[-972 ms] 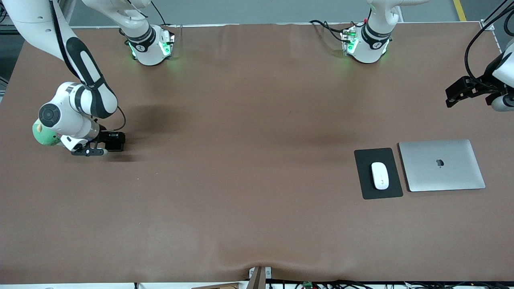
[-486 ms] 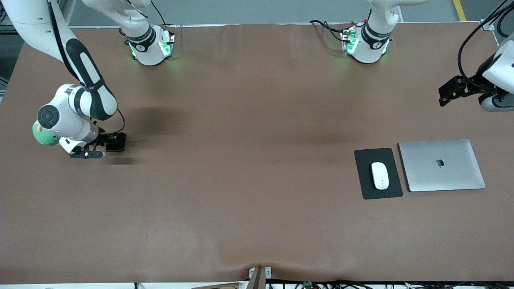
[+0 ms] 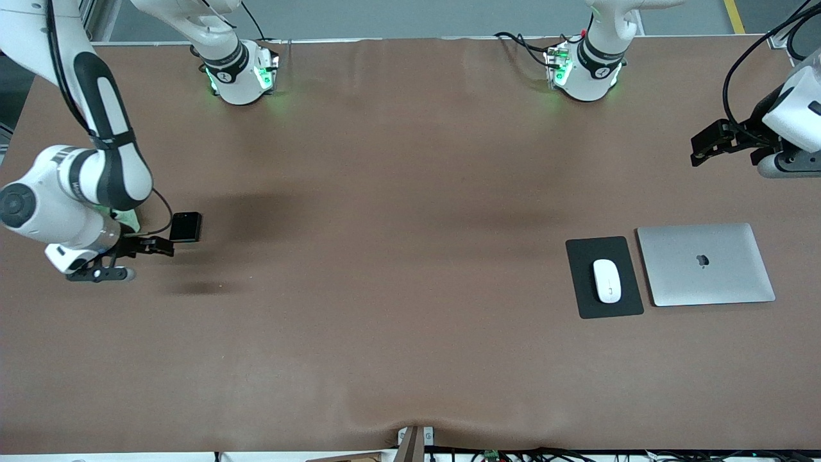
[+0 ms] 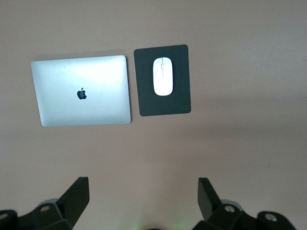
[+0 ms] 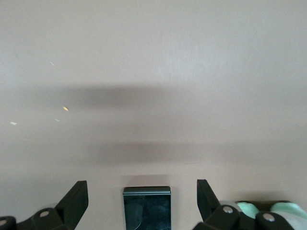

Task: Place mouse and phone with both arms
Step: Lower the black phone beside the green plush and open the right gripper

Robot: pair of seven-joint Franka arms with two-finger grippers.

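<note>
Phone: the black phone (image 3: 186,227) lies flat on the brown bench (image 3: 385,269) toward my right arm's end, with nothing gripping it. In my right wrist view it shows as a dark glossy slab (image 5: 147,207) between my two fingers and apart from both.

Right end effector: my right end effector (image 3: 154,246) hangs low over the bench just beside the phone, on the side nearer the front camera. Its fingers (image 5: 76,197) are spread wide and hold nothing.

Green thing: a pale green object (image 3: 128,217) peeks out from under my right arm's wrist, close to the phone; I cannot tell what it is. My right wrist view catches an edge of it (image 5: 259,208).

Mouse: the white mouse (image 3: 607,280) rests on the black mouse pad (image 3: 587,298) toward my left arm's end of the bench, lying lengthwise near the pad's middle. My left wrist view shows the same, mouse (image 4: 163,76) on pad (image 4: 163,104).

Laptop: a closed silver laptop (image 3: 705,264) sits just beside the pad, with a narrow strip of bench between them. It also shows in my left wrist view (image 4: 81,97).

Left end effector: my left end effector (image 3: 712,141) is up in the air over the bench top, well apart from the mouse. Its fingers (image 4: 76,196) stand wide apart, empty.
</note>
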